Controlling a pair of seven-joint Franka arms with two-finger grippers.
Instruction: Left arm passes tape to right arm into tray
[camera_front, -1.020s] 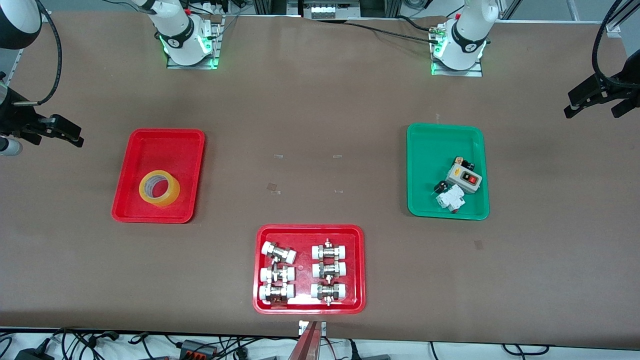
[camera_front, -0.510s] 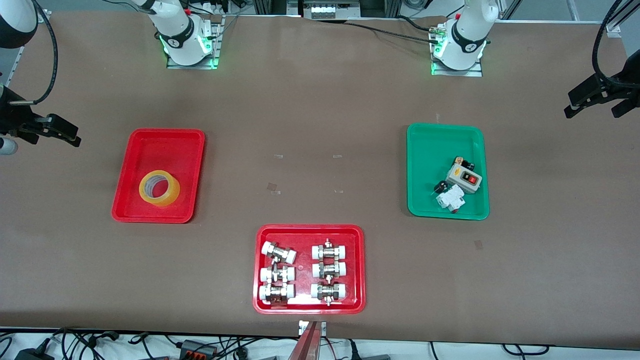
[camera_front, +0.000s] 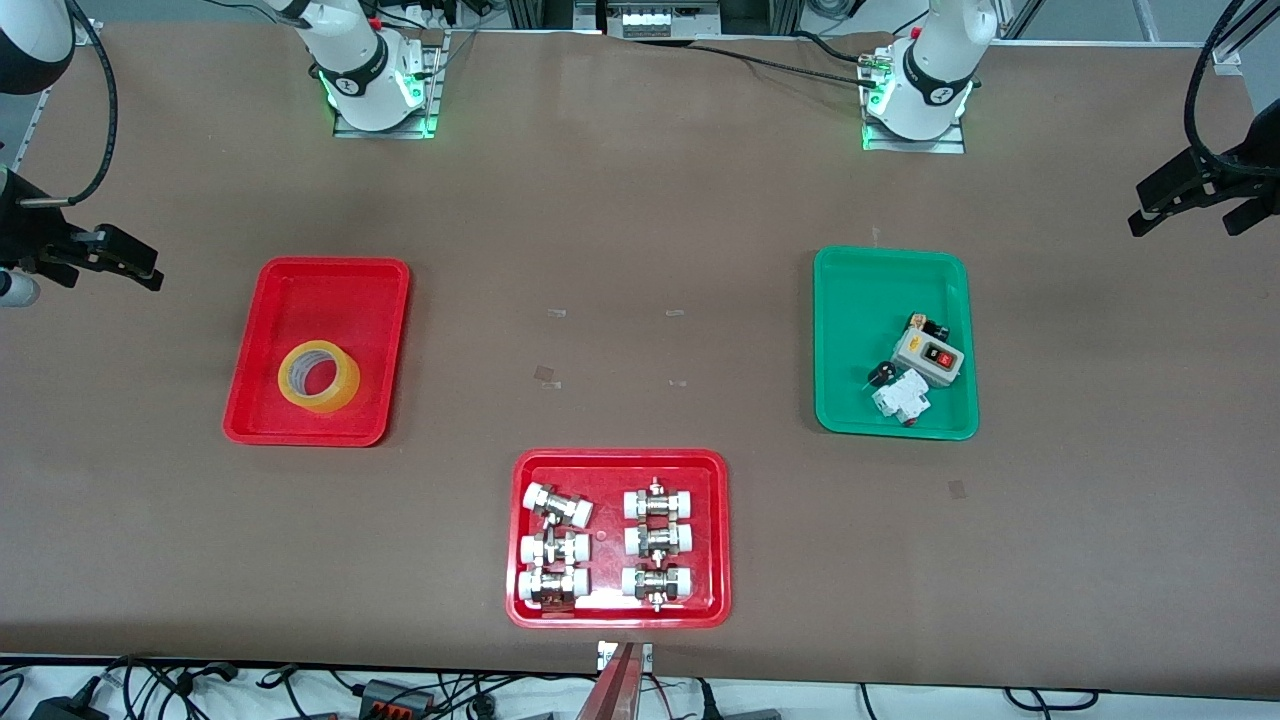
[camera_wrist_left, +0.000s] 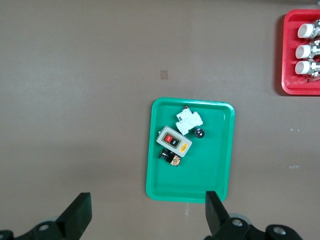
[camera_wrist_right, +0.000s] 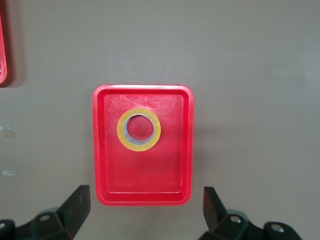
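We find the tape (camera_front: 318, 376) lying flat in the red tray (camera_front: 340, 283), and both the left gripper (camera_front: 1195, 205) and right gripper (camera_front: 105, 262) spread, holding nothing, high over the table's ends.

You could read no words or numbers anywhere at that moment. One sign you had was a dark curved emblem on the white base joint of each arm (camera_front: 349, 84), too small to make out. The grey switch box with the red button (camera_wrist_left: 174, 142), below the left gripper's (camera_wrist_left: 145, 218) camera, carried marks you couldn't decipher.
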